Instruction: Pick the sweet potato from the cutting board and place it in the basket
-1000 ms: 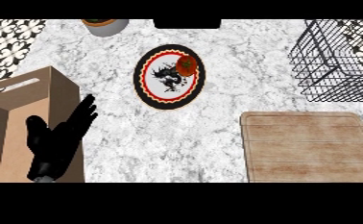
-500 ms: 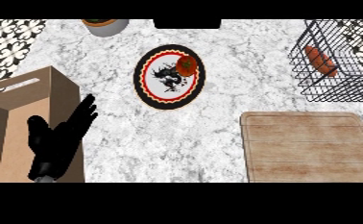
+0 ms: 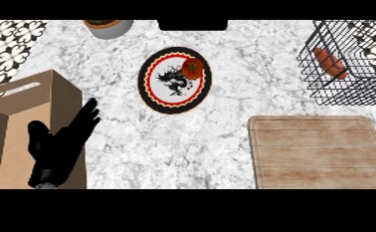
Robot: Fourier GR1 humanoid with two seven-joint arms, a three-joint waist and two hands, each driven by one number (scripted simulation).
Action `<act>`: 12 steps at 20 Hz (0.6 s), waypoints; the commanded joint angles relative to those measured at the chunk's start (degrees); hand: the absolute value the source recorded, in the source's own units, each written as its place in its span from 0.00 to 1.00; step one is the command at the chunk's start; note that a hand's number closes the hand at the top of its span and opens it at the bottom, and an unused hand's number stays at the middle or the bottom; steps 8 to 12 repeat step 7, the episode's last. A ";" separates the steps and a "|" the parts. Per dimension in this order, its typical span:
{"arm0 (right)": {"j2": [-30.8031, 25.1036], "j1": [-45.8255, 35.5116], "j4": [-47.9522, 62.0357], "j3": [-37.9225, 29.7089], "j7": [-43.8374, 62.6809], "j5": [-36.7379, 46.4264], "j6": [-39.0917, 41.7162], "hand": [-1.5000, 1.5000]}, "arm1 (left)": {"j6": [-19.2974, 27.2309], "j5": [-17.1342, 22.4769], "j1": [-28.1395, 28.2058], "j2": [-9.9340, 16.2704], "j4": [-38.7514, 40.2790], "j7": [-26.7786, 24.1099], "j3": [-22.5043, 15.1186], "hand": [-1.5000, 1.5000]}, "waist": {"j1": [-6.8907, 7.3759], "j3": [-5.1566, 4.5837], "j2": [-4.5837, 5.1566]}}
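Your sweet potato (image 3: 329, 62) lies inside the wire basket (image 3: 317, 84); the cutting board (image 3: 316, 151) sits bare on the surface (image 3: 220, 141). Your left hand (image 3: 62, 144) rests at lower left, fingers straight and apart

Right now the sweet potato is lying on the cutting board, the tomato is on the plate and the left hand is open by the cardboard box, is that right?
Not quite. The head view shows the sweet potato inside the wire basket, and the cutting board bare. The tomato is on the plate, and the left hand is open by the cardboard box.

Sweet potato (image 3: 329, 62) inside basket (image 3: 321, 84); cutting board (image 3: 316, 151) bare.
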 commanded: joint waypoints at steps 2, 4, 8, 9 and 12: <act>-5.02 -1.52 4.71 -4.50 0.15 -2.90 1.93 0.00 | 0.00 -0.89 5.45 -1.96 9.69 -2.64 -0.97 0.50 | -0.68 -1.72 1.22; -6.64 0.30 6.15 -6.57 -0.04 -4.04 2.23 0.00 | 0.09 -0.56 5.10 -0.92 8.33 -1.69 0.29 0.50 | -1.22 -1.69 0.94; -10.10 3.33 8.86 -8.93 -2.86 -5.10 4.33 0.00 | 0.66 -1.19 5.30 -0.80 9.49 -2.05 0.75 0.50 | -1.92 -1.66 1.06; -10.10 3.33 8.86 -8.93 -2.86 -5.10 4.33 0.00 | 0.66 -1.19 5.30 -0.80 9.49 -2.05 0.75 0.50 | -1.92 -1.66 1.06; -10.10 3.33 8.86 -8.93 -2.86 -5.10 4.33 0.00 | 0.66 -1.19 5.30 -0.80 9.49 -2.05 0.75 0.50 | -1.92 -1.66 1.06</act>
